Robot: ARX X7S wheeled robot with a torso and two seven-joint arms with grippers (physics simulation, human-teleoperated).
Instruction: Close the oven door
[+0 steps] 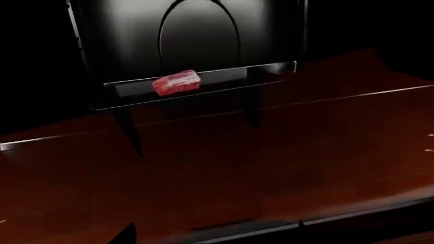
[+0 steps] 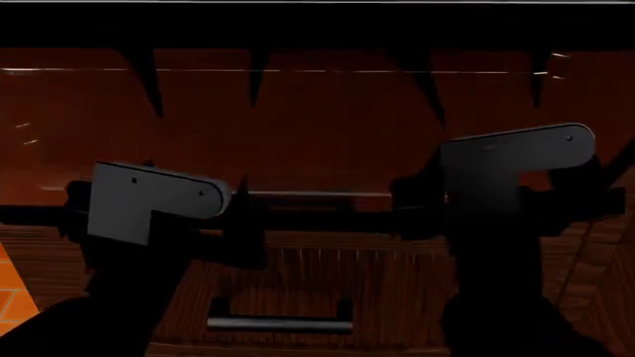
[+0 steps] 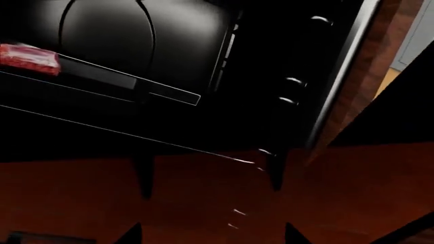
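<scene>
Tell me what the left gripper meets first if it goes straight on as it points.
Likely the open oven door: the left gripper points low across its glossy inner face towards the cavity. Beyond that, the tray holding the meat; depth is unclear.

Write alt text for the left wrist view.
The oven door lies folded down, its glossy reddish glass filling the foreground. Beyond it, a red slab of raw meat sits on a tray inside the dark oven cavity.
</scene>
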